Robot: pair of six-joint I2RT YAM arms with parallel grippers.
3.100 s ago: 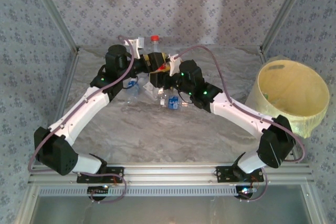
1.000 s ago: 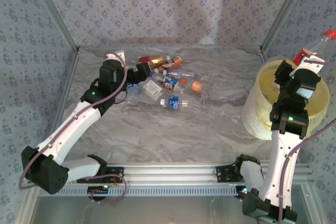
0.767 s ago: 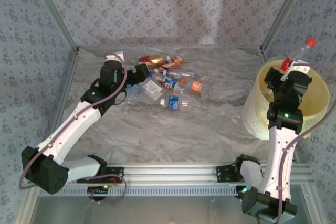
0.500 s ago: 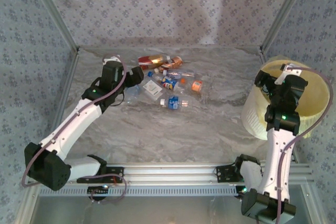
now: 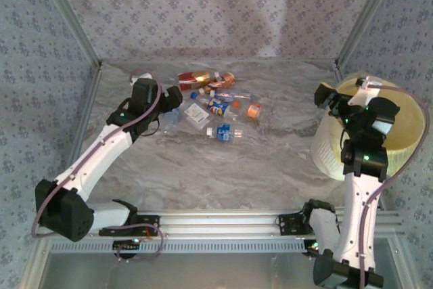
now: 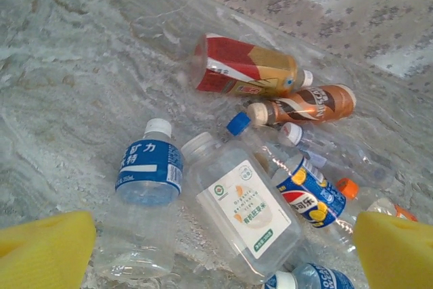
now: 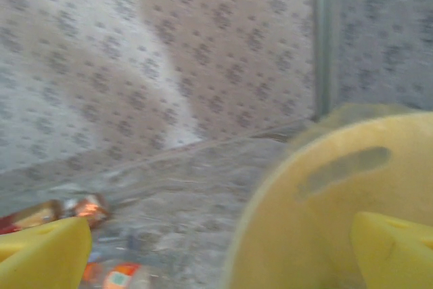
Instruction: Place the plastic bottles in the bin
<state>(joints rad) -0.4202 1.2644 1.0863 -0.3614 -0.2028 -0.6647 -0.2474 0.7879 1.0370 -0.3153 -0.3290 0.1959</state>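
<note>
About ten plastic bottles (image 5: 218, 109) lie heaped mid-desk (image 5: 203, 167), well apart from the bin (image 5: 409, 126), so most work is left; left claw (image 6: 220, 255) gapes empty over them, right claw (image 7: 220, 255) gapes empty at the bin's rim.

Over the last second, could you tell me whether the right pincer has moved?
Yes. The right pincer has swung left, from over the bin's far side to its left rim.

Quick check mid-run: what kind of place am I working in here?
Probably a lab test cell rather than a real recycling site: aluminium frame posts, patterned fabric walls and a mounting rail at the table's near edge.
</note>
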